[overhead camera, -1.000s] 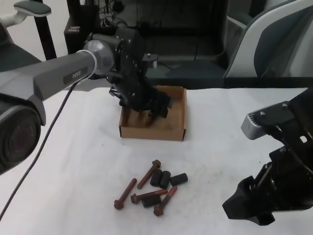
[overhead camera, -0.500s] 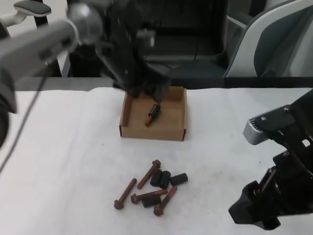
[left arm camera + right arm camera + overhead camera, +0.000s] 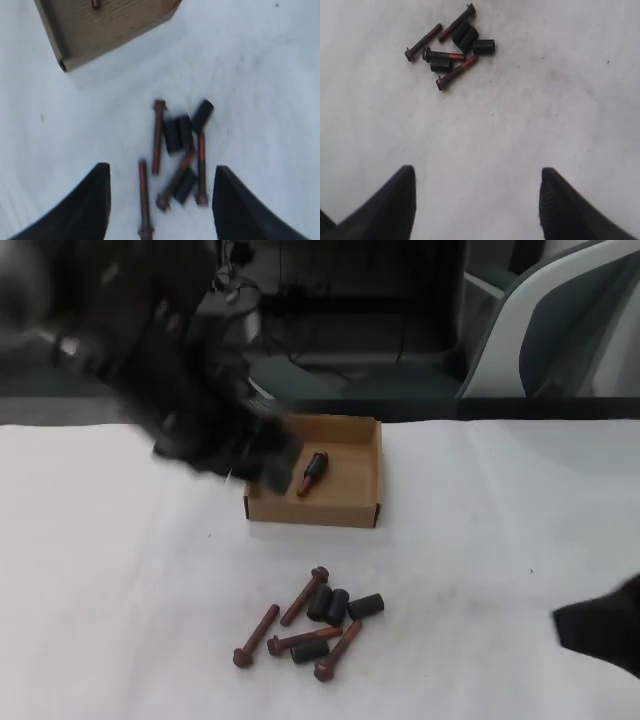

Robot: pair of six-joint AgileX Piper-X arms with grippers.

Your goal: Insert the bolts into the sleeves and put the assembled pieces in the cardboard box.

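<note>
An assembled bolt-and-sleeve piece (image 3: 312, 472) lies inside the cardboard box (image 3: 362, 502). Several rust-red bolts (image 3: 256, 635) and black sleeves (image 3: 366, 606) lie loose in a pile on the white cloth in front of the box. My left gripper (image 3: 265, 452) hangs blurred just left of the box. In the left wrist view it (image 3: 161, 170) is open and empty above the bolts (image 3: 158, 135) and sleeves (image 3: 179, 132), with the box (image 3: 115, 25) beyond. My right gripper (image 3: 477, 172) is open and empty, well back from the pile (image 3: 451, 47).
A white cloth (image 3: 480, 540) covers the bench, with bare room left and right of the pile. A dark part of the right arm (image 3: 600, 635) sits at the lower right corner. Dark equipment and a chair stand behind the bench.
The left arm rose off the box, leaving the assembled piece inside, then swung left and down beside it. The right arm drew back toward the lower right corner.
</note>
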